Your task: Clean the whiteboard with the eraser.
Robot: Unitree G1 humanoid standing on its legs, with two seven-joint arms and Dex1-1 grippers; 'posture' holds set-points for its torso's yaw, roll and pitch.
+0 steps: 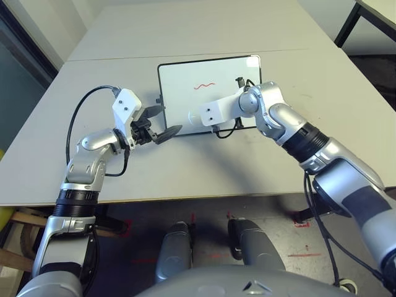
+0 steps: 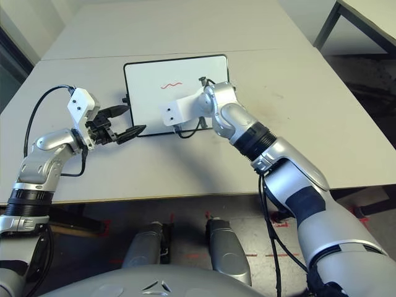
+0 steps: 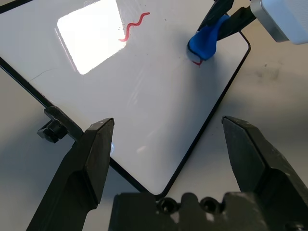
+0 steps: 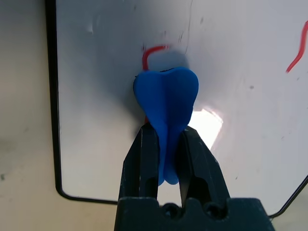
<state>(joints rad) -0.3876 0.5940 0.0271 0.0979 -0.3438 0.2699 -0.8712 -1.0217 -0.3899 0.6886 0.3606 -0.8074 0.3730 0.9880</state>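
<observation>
The robot's right arm (image 1: 297,136) reaches in from the near right, bent at the wrist, its forearm slanting far and left so that the white wrist housing (image 1: 219,111) lies over the near right part of the whiteboard (image 1: 176,93). The right pincer (image 4: 167,139) is clamped on the eraser (image 4: 166,96), a blue block pinched at its waist, which sits over the right part of the board, above a red mark (image 4: 153,52). The left arm (image 1: 86,164) comes up from the near left and angles right at the wrist; its pincer, the left pincer (image 1: 162,125), stands with its two fingers well apart and nothing between them, at the left edge of the board.

In both eye views the right wrist and its housing hide the eraser and the right pincer's fingers, along with part of the board's near right surface. The red mark under the eraser is partly covered by it, so its full shape cannot be told. Whether the eraser presses on the surface is hard to make out.

A separate red squiggle (image 1: 204,85) lies in the open, near the middle of the board, beyond the right wrist. A dark side knob (image 3: 52,131) sits on the board's left edge, close by the left pincer. The board lies flat on the pale counter (image 1: 124,179); black cables (image 1: 71,127) loop off both wrists. Another table (image 1: 380,12) stands at the far right.
</observation>
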